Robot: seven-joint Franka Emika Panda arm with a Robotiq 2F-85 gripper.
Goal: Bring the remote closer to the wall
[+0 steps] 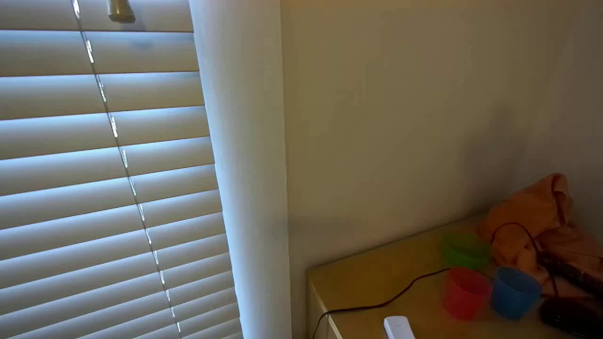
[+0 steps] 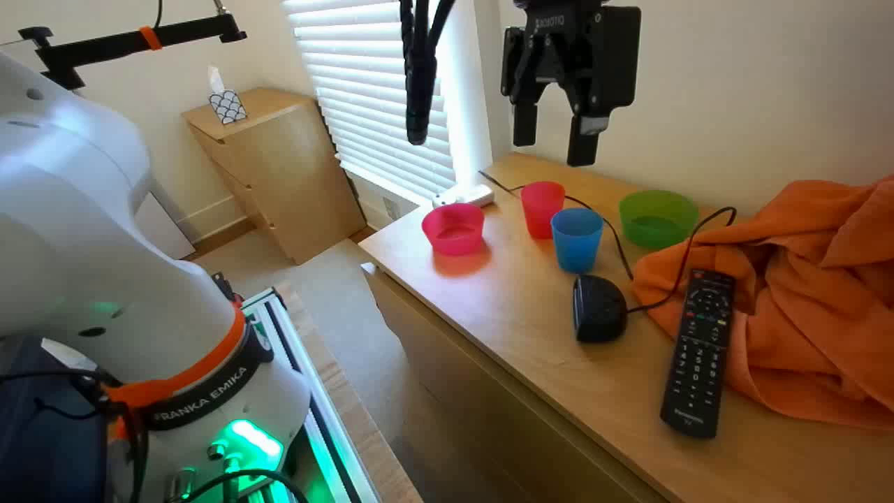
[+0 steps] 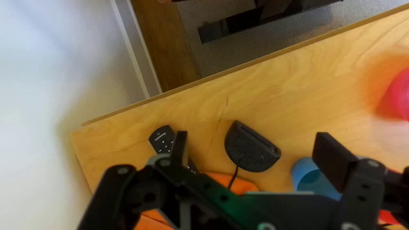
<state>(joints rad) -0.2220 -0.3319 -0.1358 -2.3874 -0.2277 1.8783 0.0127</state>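
Observation:
The black remote (image 2: 698, 353) lies on the wooden dresser top, its upper end resting on the orange cloth. It also shows at the right edge of an exterior view (image 1: 572, 275). In the wrist view the remote (image 3: 162, 138) is partly hidden behind a finger. The cream-beige wall (image 1: 400, 117) rises along the back of the dresser, and it shows in an exterior view (image 2: 754, 84) too. My gripper (image 2: 555, 136) is open and empty, high above the dresser, apart from everything. In the wrist view its fingers (image 3: 254, 150) are spread wide.
A black corded device (image 2: 601, 309) sits left of the remote. A blue cup (image 2: 577, 241), a pink cup (image 2: 543, 209), a pink bowl (image 2: 452, 230) and a green bowl (image 2: 658, 220) stand nearby. The orange cloth (image 2: 824, 300) is bunched against the wall. A white object (image 1: 399, 327) lies near the window.

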